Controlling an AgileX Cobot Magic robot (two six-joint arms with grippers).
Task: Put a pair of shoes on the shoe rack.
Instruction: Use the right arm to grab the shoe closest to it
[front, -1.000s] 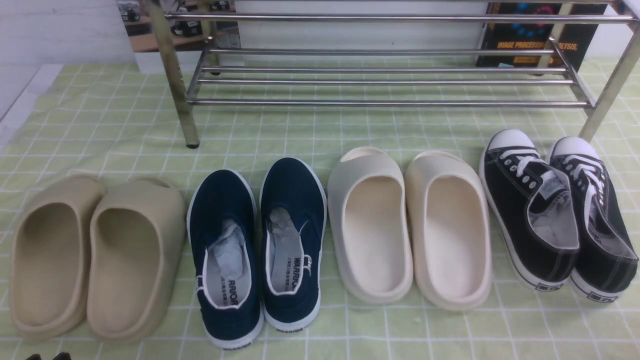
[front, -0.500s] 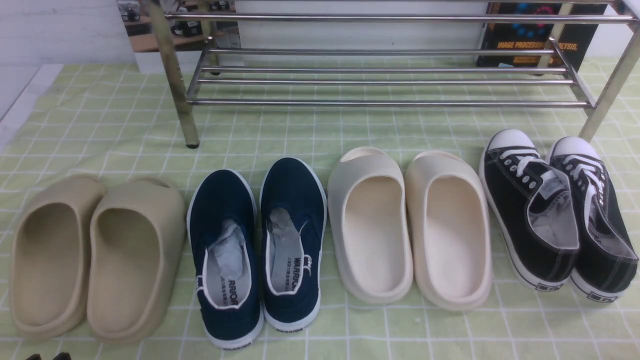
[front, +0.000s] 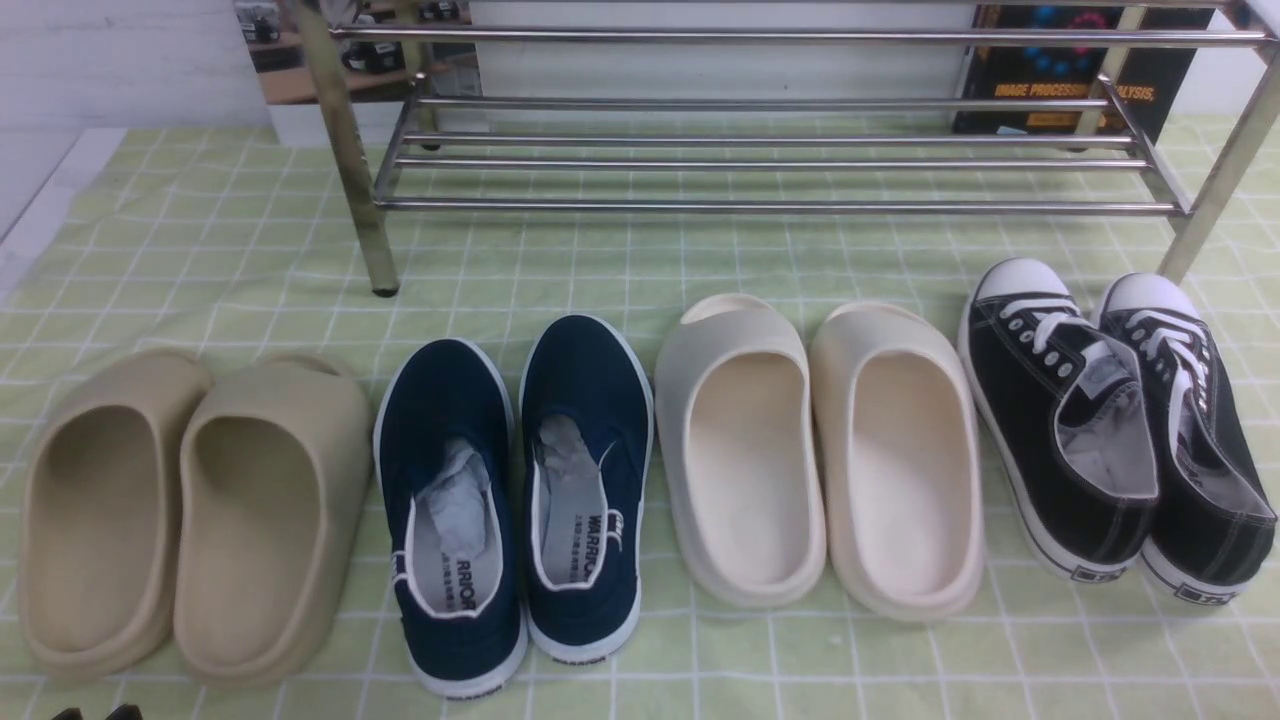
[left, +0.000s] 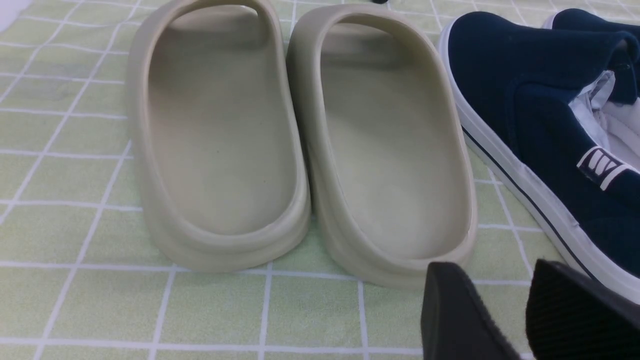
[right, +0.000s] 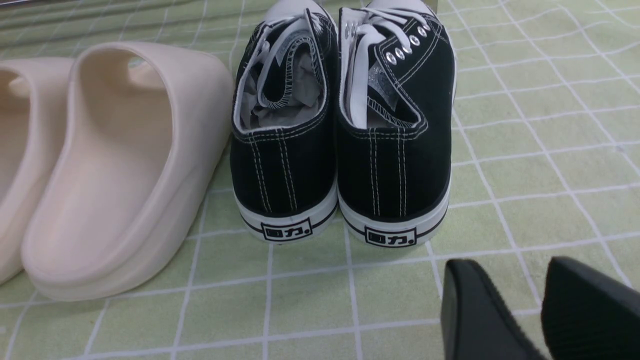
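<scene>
The left gripper (left: 500, 280) showed only two matte black fingers (left: 460, 320), flat and blunt, with rounded tips and a finely ribbed inner face (plainest on one of them). The right gripper (right: 512, 272) looked the same: two black, smooth-edged fingers (right: 475, 320) with rounded tips.
</scene>
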